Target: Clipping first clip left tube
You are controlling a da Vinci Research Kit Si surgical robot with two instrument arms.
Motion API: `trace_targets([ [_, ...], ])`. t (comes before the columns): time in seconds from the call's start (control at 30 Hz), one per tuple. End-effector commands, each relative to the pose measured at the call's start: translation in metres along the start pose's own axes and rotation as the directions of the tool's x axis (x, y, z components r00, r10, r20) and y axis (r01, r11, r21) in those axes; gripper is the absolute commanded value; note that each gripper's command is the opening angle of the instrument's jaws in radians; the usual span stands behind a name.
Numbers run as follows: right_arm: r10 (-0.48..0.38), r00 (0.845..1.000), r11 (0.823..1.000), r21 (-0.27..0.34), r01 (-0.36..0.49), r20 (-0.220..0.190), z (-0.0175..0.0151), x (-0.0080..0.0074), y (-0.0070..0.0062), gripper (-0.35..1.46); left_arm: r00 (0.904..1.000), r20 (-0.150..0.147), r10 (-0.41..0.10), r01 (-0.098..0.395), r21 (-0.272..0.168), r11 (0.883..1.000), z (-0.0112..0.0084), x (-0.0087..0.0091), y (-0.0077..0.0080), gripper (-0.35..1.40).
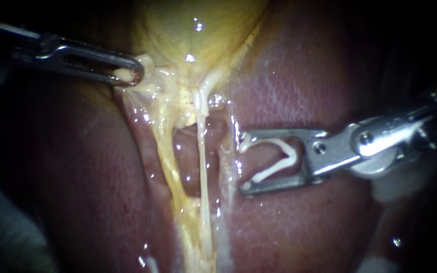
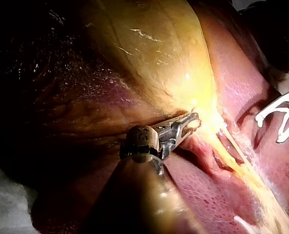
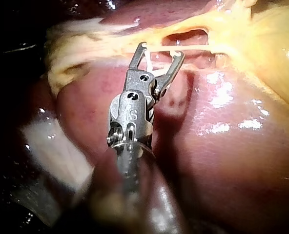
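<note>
My left instrument [image 1: 127, 75] comes in from the upper left, its jaws shut on pale tissue at the foot of the yellow gallbladder [image 1: 198, 30], and holds it taut; the left wrist view shows the same grip [image 2: 191, 122]. Two tubes run down from there: the thicker yellow left tube [image 1: 165, 156] and a thin pale right tube [image 1: 202, 162]. My right instrument [image 1: 243, 163] lies level from the right, jaws wide apart with a white clip [image 1: 279, 159] seated between them. Its tips stand just right of both tubes, around neither. The right wrist view shows them [image 3: 162, 50] just short of the strands.
Reddish liver [image 1: 304, 76] lies on both sides of the tubes, wet and glistening. A window [image 1: 185, 167] opens between the two tubes. A thin shiny membrane [image 1: 226, 151] hangs just ahead of the right instrument's tips. White gauze [image 3: 56, 146] lies beside the liver.
</note>
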Motion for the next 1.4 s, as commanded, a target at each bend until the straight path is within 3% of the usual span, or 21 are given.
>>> trace_targets([
  [0.03,0.006,1.000,1.000,0.012,-0.006,-0.004,0.0006,0.0000,0.0000,0.50,1.0000,0.000,0.000,0.000,0.000,1.000,0.0000,0.0000,0.0000,-0.35],
  [0.1,0.013,1.000,0.999,0.049,-0.013,-0.007,0.0019,-0.0002,0.0001,0.50,1.0000,0.000,0.000,0.000,0.000,1.000,0.0000,0.0000,0.0000,-0.35],
  [0.43,0.086,0.996,0.992,0.092,-0.084,-0.016,0.0062,-0.0020,0.0003,0.49,1.0000,0.000,0.000,0.000,0.000,1.000,0.0000,0.0000,0.0001,-0.35],
  [0.97,0.192,0.981,0.978,0.092,-0.189,-0.024,0.0089,-0.0070,0.0022,0.49,1.0000,0.000,0.000,0.000,0.000,1.000,0.0000,0.0000,0.0001,-0.35],
  [1.13,0.205,0.978,0.974,0.098,-0.202,-0.026,0.0098,-0.0076,0.0025,0.49,1.0000,0.000,0.000,0.000,0.000,1.000,0.0000,0.0000,0.0001,-0.35],
  [1.4,0.221,0.974,0.968,0.129,-0.214,-0.041,0.0119,-0.0073,0.0029,0.49,1.0000,0.000,-0.001,0.001,0.001,1.000,0.0001,0.0000,0.0001,-0.35],
])
